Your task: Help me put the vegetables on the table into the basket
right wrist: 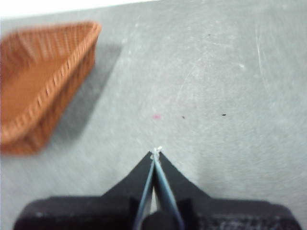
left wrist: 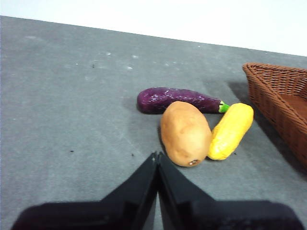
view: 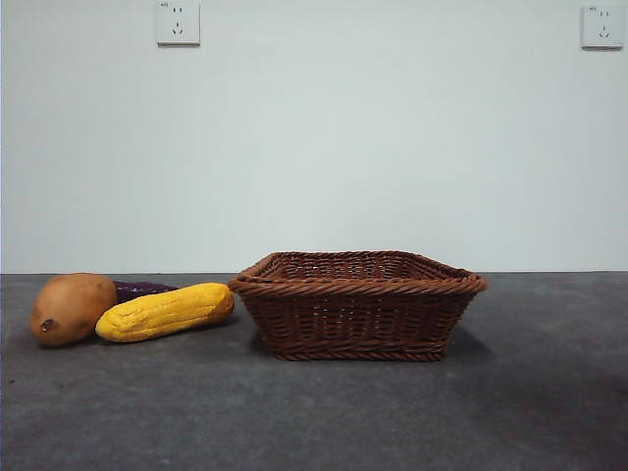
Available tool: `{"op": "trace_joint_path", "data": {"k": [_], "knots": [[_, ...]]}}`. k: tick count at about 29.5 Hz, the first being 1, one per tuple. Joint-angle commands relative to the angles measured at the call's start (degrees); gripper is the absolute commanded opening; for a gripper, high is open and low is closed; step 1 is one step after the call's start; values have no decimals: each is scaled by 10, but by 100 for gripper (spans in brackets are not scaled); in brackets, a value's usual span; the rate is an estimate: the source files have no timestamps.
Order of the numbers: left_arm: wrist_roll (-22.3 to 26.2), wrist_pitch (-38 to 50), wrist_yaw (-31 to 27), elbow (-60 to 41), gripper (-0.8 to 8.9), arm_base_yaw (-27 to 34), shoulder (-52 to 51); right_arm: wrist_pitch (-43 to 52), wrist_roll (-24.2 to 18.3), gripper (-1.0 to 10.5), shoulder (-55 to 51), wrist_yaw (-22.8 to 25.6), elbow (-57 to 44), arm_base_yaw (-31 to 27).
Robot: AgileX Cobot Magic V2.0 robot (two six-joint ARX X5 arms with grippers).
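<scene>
**Three vegetables grouped beside an empty basket, both grippers empty**

Dark grey, speckled matte table (view: 549, 392) runs back to a plain white wall carrying two sockets (view: 178, 22). On it stands the shallow, reddish-brown woven wicker basket (view: 358, 304) with flared sides and a braided rim; what shows of its inside is bare, so no transfer has been made yet. To one side lie the three vegetables, bunched together. The rounded orange-brown potato (left wrist: 185, 133) rests on its side, touching the yellow corn cob (left wrist: 231, 131), which points towards the basket and lies nearest to it. The slim dark purple eggplant (left wrist: 177, 99), green stem towards the corn, lies behind both and is largely hidden from the front.

The left gripper (left wrist: 157, 155) hangs above the table just short of the potato, jaws pressed together and empty. Its position suggests this arm is placed to serve the cluster. The right gripper (right wrist: 156, 152) hovers over bare table on the basket's far side from the vegetables, jaws likewise closed on nothing. Either must open its jaws before any grasp. The close grouping may hinder a clean pick.
</scene>
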Motion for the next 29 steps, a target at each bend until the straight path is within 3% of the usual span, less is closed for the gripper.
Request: {"op": "trace_joint_path", "data": {"k": [1,4,10,20,29], "knots": [[-19,-10,35,2,-6,2,0,40,87,-5,-1,-19,-1,1],[-29,-66,44,39,-6,2,0,70,158,-12,1,-39,17,1],[-63,-116,87,154,-6,1,29,17,155,-12,68,-78,135,1],[-27,-224,161,312,-6,1,132,-145,49,-12,197,-150,334,1],[25,-350,191,456,-6,-20,213,-301,-30,-12,287,-159,507,1]]}}
